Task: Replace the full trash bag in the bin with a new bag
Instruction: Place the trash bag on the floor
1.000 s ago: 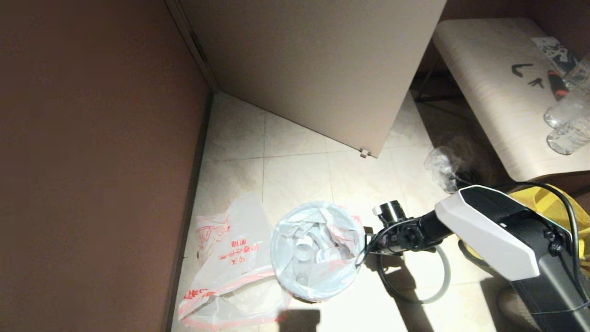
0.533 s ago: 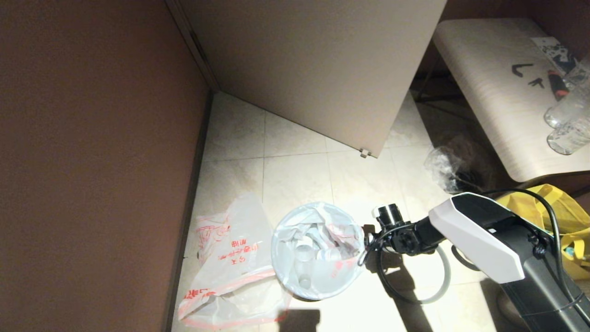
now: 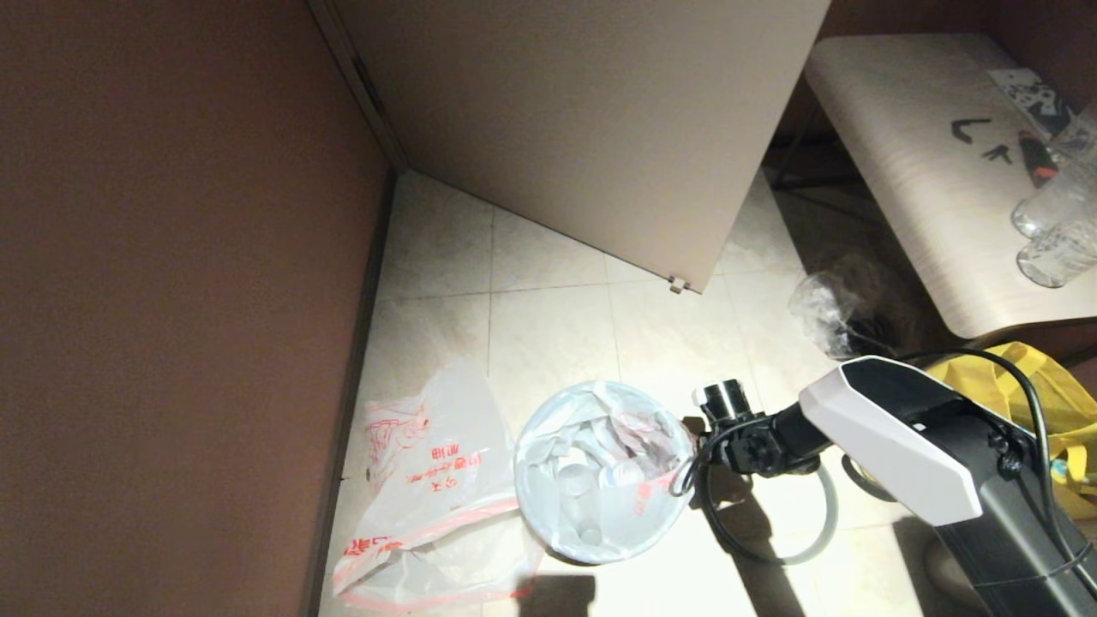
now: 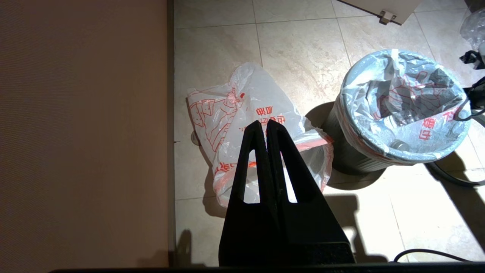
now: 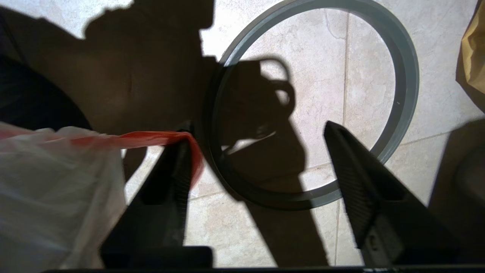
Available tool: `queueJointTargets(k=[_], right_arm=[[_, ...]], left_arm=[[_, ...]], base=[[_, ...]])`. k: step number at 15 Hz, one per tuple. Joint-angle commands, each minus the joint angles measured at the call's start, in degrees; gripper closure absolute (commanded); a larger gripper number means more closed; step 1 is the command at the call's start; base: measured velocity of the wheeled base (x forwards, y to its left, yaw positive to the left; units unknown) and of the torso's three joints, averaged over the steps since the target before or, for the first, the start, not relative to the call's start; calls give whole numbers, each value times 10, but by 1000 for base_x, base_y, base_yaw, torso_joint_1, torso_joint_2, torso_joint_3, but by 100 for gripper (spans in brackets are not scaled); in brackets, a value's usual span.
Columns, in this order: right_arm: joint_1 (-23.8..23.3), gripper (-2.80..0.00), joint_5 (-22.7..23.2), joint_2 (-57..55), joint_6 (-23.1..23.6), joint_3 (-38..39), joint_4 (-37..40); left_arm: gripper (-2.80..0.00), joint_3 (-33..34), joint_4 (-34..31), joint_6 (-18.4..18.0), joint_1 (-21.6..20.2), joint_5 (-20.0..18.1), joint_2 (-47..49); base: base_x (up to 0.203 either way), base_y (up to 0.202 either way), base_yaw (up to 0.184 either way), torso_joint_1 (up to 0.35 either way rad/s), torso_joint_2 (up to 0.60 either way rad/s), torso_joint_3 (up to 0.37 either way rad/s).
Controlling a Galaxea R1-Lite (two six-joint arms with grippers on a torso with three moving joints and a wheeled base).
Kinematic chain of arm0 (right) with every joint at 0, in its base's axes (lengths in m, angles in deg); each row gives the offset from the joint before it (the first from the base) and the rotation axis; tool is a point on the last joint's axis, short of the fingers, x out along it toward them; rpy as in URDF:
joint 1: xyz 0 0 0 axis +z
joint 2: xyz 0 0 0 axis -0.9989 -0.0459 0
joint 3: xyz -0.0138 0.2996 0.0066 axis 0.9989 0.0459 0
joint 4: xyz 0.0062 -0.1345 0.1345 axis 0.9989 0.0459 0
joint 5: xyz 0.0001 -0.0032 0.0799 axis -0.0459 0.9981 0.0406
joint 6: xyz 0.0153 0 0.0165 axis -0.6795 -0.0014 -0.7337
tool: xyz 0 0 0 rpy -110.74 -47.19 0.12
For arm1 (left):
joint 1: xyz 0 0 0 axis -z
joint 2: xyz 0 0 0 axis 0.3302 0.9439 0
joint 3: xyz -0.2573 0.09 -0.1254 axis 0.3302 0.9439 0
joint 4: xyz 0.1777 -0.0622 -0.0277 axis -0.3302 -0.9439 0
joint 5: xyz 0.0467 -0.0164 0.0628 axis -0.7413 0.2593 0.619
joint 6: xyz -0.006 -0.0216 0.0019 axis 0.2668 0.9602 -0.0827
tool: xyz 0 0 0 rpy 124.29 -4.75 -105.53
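Where pale stone tiles (image 3: 548,326) meet a dark brown wall (image 3: 171,300) on the left, a beige door (image 3: 591,128) stands ajar at the far side and a light wood table (image 3: 926,171) fills the far right, with clear bottles (image 3: 1050,231) on it. Near the table's foot lie a small clear bag (image 3: 827,313) and a yellow tote (image 3: 1041,403).

At floor centre stands the bin (image 4: 341,151), the full bag (image 3: 600,476) lining it: milky film, red-orange hem, red print, bottles and cups showing through. Its hem is folded over the bin's mouth. Left of it, touching, the new bag (image 3: 428,497) lies slack and crumpled on the tiles. The grey hoop (image 3: 823,523) lies flat on the floor just right of the bin.

Reaching in from the right, the right gripper (image 5: 257,163) sits at the bin's right edge, fingers spread, one finger (image 5: 178,167) against the red hem. The left gripper (image 4: 264,125), pressed together and empty, hangs above the new bag.
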Motion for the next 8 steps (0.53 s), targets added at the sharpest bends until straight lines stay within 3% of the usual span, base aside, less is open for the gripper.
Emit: queueJointTargets(k=[1,8], right_arm=[[1,0,6,6,0,3,0],[8,0,18,64,-6,63,17]], left_arm=[[0,1,0,0,0,0,0],[0,1,0,0,0,0,0]], base=[[0,0,0,0,0,0],[0,0,0,0,0,0]])
